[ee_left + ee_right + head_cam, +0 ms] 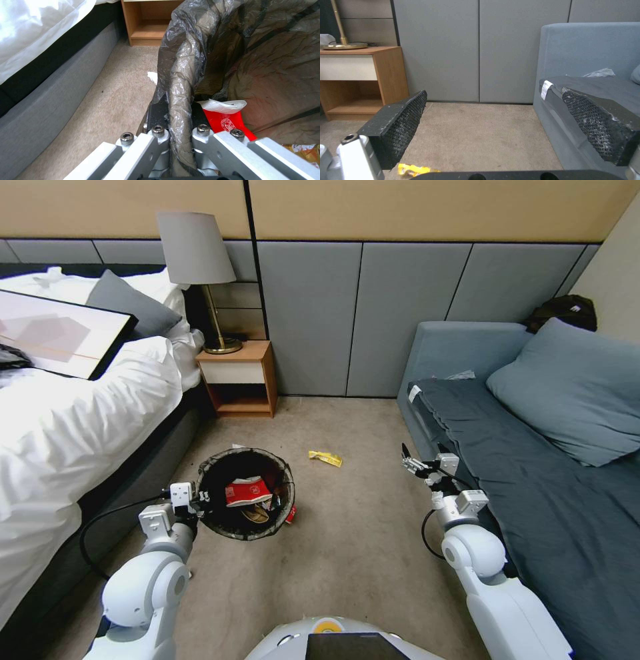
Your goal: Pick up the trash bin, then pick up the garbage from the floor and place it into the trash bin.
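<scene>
Head view shows the left tool (200, 499) clamped on the rim of the round trash bin lined with a dark plastic bag (245, 493), which appears held just off the carpet. Right tool (408, 459) hangs spread wide beside the sofa. One crumpled yellow wrapper (325, 458) lies on the carpet beyond the bin; collecting it is the step in hand, needing the right tool lowered over it

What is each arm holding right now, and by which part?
The left tool is clamped on the trash bin by its bag-covered rim. The right tool is open and holds nothing.
</scene>
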